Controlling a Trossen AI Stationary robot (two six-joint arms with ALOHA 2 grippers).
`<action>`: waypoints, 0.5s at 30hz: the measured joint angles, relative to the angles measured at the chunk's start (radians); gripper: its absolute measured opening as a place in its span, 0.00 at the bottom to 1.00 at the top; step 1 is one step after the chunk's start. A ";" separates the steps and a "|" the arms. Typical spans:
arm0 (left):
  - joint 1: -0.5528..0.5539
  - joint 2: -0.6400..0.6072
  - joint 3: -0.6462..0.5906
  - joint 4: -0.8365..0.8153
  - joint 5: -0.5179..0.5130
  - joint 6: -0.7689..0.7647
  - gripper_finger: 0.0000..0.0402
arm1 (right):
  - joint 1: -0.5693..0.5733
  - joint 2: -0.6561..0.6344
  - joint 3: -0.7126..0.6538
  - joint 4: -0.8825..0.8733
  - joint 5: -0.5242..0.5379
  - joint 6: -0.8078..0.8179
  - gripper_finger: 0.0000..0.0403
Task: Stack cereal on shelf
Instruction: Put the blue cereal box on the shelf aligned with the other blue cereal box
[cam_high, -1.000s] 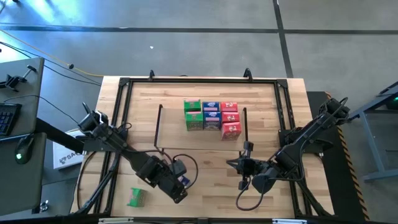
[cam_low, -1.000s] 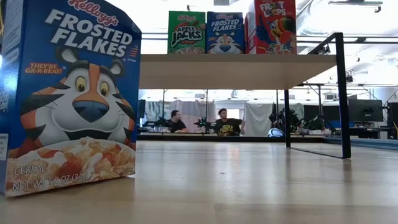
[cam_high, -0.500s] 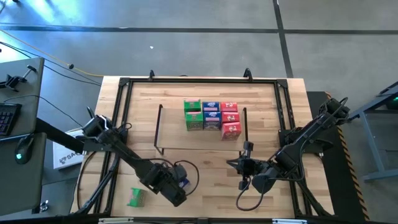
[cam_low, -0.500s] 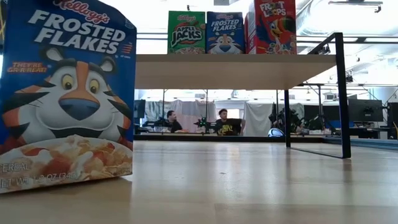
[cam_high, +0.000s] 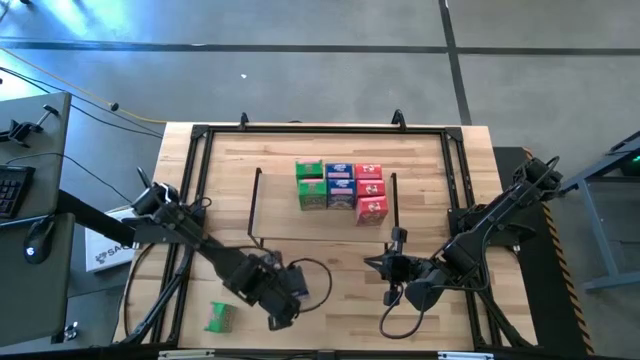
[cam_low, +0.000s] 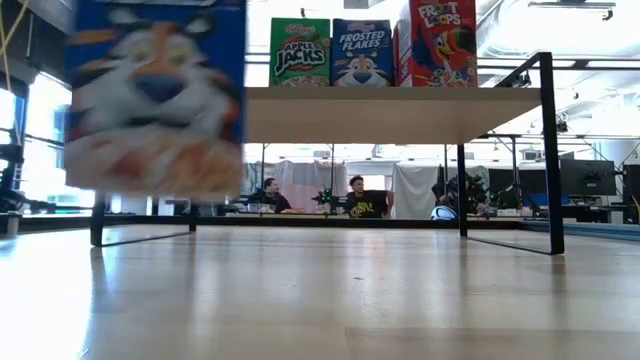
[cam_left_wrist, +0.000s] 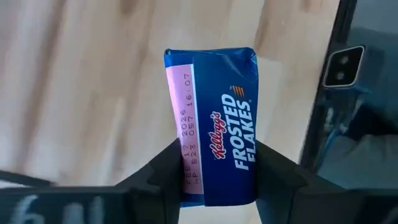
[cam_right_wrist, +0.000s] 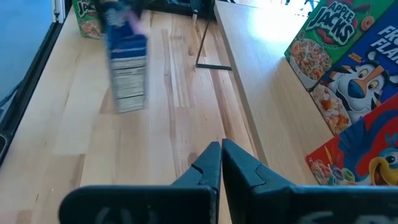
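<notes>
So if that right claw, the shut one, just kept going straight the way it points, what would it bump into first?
Probably nothing soon. The right gripper points along bare table beside the shelf. The blue cereal box in the left gripper sits off to one side, though depth is hard to judge.

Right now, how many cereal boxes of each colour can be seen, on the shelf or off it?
Red boxes: 3
Green boxes: 3
Blue boxes: 3
Total: 9

Robotics lab, polished concrete floor (cam_high: 330, 70), framed wooden test table (cam_high: 290, 225), seated people (cam_low: 365, 197) among monitors (cam_low: 588, 177) and draped equipment behind
</notes>
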 joint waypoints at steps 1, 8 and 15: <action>0.011 -0.003 0.022 -0.028 -0.008 0.039 0.33 | 0.000 0.000 0.000 0.003 0.000 -0.001 0.00; 0.130 -0.012 0.209 -0.141 -0.028 0.327 0.34 | 0.000 0.000 0.000 0.011 0.004 0.001 0.00; 0.284 -0.012 0.337 -0.137 -0.042 0.591 0.34 | 0.000 0.000 0.000 0.015 0.003 0.001 0.00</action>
